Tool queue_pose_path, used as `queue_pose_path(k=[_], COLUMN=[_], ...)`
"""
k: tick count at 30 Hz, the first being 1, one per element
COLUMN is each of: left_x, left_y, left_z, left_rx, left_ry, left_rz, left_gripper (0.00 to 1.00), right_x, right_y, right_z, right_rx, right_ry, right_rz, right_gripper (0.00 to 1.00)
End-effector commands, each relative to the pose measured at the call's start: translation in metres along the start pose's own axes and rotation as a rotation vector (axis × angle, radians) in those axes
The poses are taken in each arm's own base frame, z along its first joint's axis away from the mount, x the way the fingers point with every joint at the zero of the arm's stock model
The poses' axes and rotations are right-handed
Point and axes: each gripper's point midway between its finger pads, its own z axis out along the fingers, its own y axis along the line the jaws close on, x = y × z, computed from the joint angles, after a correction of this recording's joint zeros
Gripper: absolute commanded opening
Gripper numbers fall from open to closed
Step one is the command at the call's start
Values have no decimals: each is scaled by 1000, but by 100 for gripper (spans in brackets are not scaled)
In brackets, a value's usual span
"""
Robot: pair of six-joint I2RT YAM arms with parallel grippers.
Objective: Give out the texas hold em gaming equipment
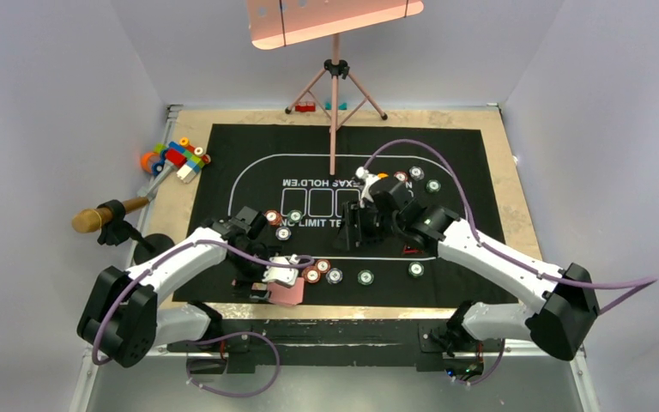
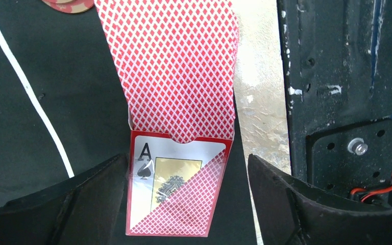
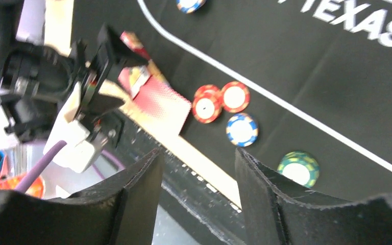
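Note:
A red diamond-backed card box (image 2: pixel 184 76) with an ace of spades on its front lies at the mat's near edge, its flap open. It also shows in the top view (image 1: pixel 288 294) and the right wrist view (image 3: pixel 158 99). My left gripper (image 2: pixel 189 204) is open around the box's lower end; the left finger touches its edge and the right finger stands apart. My right gripper (image 3: pixel 199 168) is open and empty, held above the mat's middle (image 1: pixel 352 232). Two red chips (image 3: pixel 219 101), a blue-grey chip (image 3: pixel 242 129) and a green chip (image 3: pixel 298 168) lie beside the box.
More chips lie at the left (image 1: pixel 283 221), near right (image 1: pixel 416 269) and far right (image 1: pixel 425 178) of the black mat (image 1: pixel 472 146). A small red object lies under my right arm. Toy blocks (image 1: pixel 180 159) and a brown-handled tool (image 1: pixel 103 215) stand off the mat, and a tripod's front leg reaches onto it.

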Motion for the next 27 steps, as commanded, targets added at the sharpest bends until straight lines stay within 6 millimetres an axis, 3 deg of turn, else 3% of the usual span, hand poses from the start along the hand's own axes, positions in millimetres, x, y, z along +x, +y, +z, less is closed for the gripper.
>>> queue_pose_path(k=[1, 5, 12, 16, 21, 27], left_x=[-12, -11, -9, -5, -1, 8], left_y=[5, 15, 6, 1, 10, 13], left_z=[1, -3, -6, -6, -8, -6], left_rx=[-54, -116, -89, -69, -100, -150], left_ry=[-61, -48, -35, -22, 7, 35], left_rz=[-61, -157, -139, -75, -23, -8], left_gripper=[95, 100, 100, 100, 100, 100], right_x=[27, 61, 105, 116, 132, 141], right_y=[36, 48, 54, 58, 61, 58], right_z=[0, 18, 44, 52, 66, 78], right_rx=[-115, -130, -82, -91, -97, -85], right_ry=[64, 150, 264, 284, 343, 370], right_rz=[-22, -72, -139, -154, -172, -177], right_gripper=[55, 49, 33, 25, 14, 10])
